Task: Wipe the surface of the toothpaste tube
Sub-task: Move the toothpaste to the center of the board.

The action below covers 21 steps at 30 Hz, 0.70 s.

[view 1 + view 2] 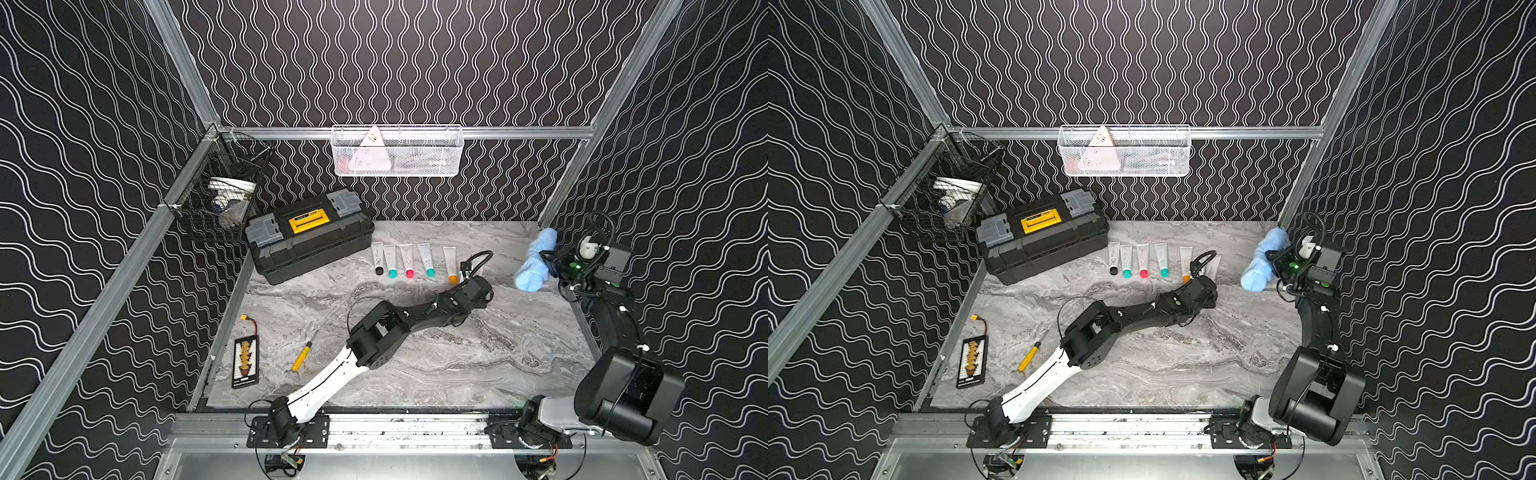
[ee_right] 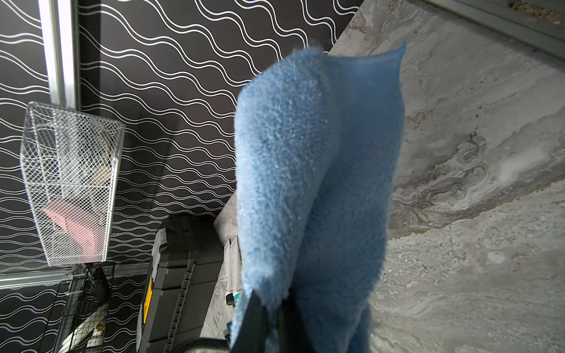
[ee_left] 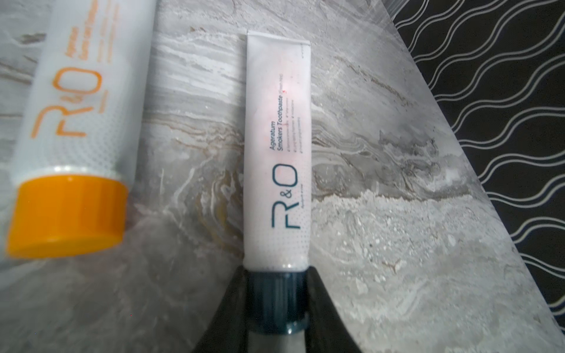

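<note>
jaws of the left gripper (image 3: 275,272) are clamped on the dark teal cap (image 3: 275,302) of a white r&o toothpaste tube (image 3: 278,146). it lies flat on the grey marble tabletop (image 3: 397,244), just beside an orange-capped white tube (image 3: 76,107), at the right end of the row of tubes. the right gripper (image 2: 270,308) is closed on a fluffy blue microfibre cloth (image 2: 305,183) near the tabletop's far right corner, apart from the toothpaste tube.
</note>
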Tool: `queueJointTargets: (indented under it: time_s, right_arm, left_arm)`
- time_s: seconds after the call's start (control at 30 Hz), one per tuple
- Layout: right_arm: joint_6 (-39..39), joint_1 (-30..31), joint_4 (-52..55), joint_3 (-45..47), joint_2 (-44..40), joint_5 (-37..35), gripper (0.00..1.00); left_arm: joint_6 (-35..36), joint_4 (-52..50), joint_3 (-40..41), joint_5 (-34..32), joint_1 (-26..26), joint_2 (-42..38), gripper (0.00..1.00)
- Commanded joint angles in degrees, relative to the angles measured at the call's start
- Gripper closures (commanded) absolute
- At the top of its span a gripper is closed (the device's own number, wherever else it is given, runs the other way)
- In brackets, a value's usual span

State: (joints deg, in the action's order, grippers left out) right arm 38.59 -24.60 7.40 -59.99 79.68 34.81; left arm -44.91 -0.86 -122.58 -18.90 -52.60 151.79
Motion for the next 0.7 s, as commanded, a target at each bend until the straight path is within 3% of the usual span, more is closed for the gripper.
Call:
queueJointTargets:
  time_s: [0.0,0.3,0.67]
  right_arm:
    - [1.3,0.0,-2.7,0.4,-0.2,1.0,1.0]
    - [2.3,0.0,-3.9,0.9,0.1,2.0,1.0]
    - [2.3,0.0,-3.7,1.0,0.0,2.2,1.0]
  left_arm:
    - [0.0,-1.2,-2.3,-2.3,0.5,1.4,0.98]
    - [-0.3,-1.5,-4.3,-3.2,1.0,3.6,0.93]
    - [0.3,-0.8,-4.2,-2.3,1.0,3.4,0.71]
